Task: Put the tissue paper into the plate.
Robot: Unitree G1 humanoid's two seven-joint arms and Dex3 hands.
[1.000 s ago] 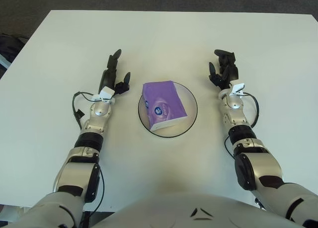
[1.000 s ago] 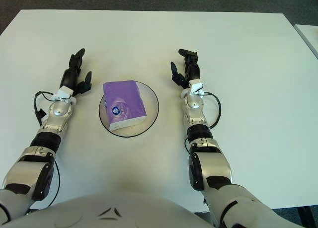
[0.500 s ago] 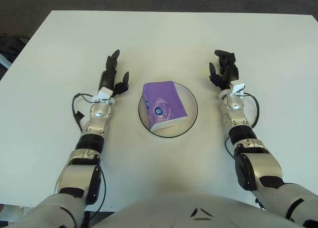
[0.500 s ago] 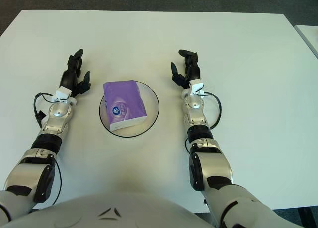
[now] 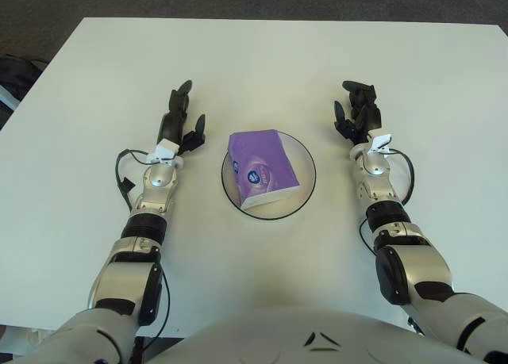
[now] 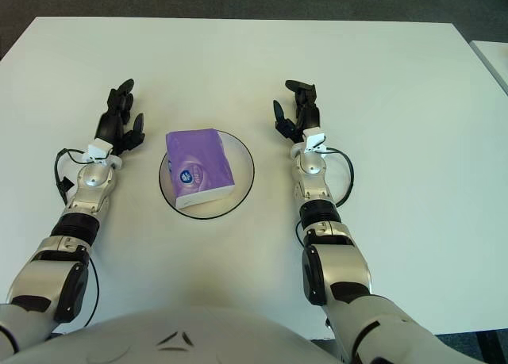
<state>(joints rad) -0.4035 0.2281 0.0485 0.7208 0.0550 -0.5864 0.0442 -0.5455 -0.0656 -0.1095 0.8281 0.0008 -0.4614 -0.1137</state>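
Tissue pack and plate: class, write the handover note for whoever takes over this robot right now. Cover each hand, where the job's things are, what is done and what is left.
Left hand: open, holding nothing, left of the plate and apart from it.
Right hand: open, holding nothing, right of the plate and apart from it.
Tissue pack: purple, lying in the plate, slightly askew, its near corner close to the rim.
Plate: in the middle of the white table, between the two hands.
Done: the pack is in the plate and released.
Left: nothing on the placement itself; probably just draw the arms back.
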